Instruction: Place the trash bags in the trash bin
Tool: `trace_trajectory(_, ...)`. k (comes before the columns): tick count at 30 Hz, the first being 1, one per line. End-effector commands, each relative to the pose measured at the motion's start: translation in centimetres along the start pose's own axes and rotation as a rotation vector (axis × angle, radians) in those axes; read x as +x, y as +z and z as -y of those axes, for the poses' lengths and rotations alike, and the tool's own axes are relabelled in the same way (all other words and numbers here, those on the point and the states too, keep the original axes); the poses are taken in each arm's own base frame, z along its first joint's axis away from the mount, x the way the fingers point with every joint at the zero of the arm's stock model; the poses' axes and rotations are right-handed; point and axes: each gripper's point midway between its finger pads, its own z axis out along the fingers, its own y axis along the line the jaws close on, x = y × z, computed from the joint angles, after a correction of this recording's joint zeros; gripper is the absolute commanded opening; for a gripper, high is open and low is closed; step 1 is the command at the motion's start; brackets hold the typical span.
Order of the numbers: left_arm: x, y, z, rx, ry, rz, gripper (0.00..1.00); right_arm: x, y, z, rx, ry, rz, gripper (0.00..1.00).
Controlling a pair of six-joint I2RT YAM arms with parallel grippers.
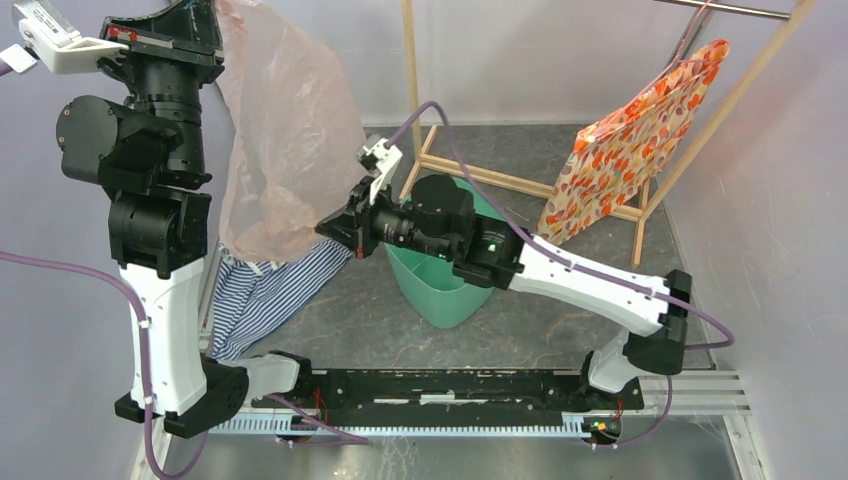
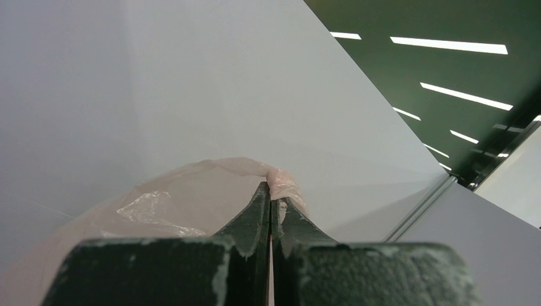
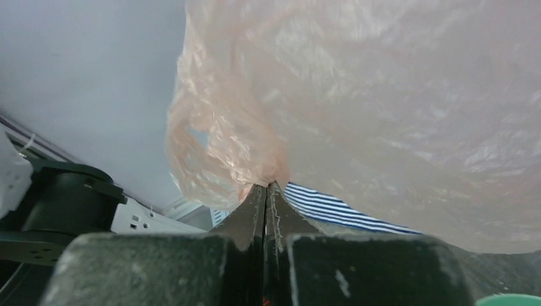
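You face a dark speckled table (image 1: 360,320) inside pale walls. A wooden rack (image 1: 415,90) with an orange bag (image 1: 630,140) stands at the far right corner, and a striped cloth (image 1: 265,290) lies by the left edge. The pink bag (image 1: 290,140) hangs above that cloth, left of the bin (image 1: 440,285). Your left gripper (image 2: 270,197), held high, pinches the bag's top. Your right gripper (image 3: 266,191) pinches its lower edge. The bag's long axis runs top to bottom.

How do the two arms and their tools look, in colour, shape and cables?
Both the left arm and the right arm have white links between bulky black joints. A thin purple cable runs along each. A small green light glows on the right one. The left tool and the right tool have dark tapered fingers with pale scuffed edges.
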Motion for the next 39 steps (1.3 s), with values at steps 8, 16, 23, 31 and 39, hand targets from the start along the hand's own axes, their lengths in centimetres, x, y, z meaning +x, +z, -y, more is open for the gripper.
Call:
trace_trajectory(8,0.1,-1.1,2.0,0.084,-0.032,-0.059,0.02,-14.3,-10.7,-2.1,0.136,-0.154,0.248,0.0)
trace_trajectory(16,1.7,-2.6,4.2,0.203,-0.068,-0.179,0.02,-22.1,-17.3,-4.2,0.153,-0.237,0.437,0.0)
trace_trajectory(23,4.4,-5.0,6.6,0.329,-0.168,-0.363,0.02,-25.7,-23.0,-4.0,0.222,-0.255,0.577,0.0)
trace_trajectory(31,8.1,-8.6,6.6,0.371,-0.292,-0.575,0.02,-28.8,-28.6,-3.2,0.327,-0.258,0.71,0.0)
trace_trajectory(39,12.0,-10.2,5.6,0.398,-0.333,-0.727,0.02,-29.9,-30.2,-2.1,0.412,-0.28,0.758,0.0)
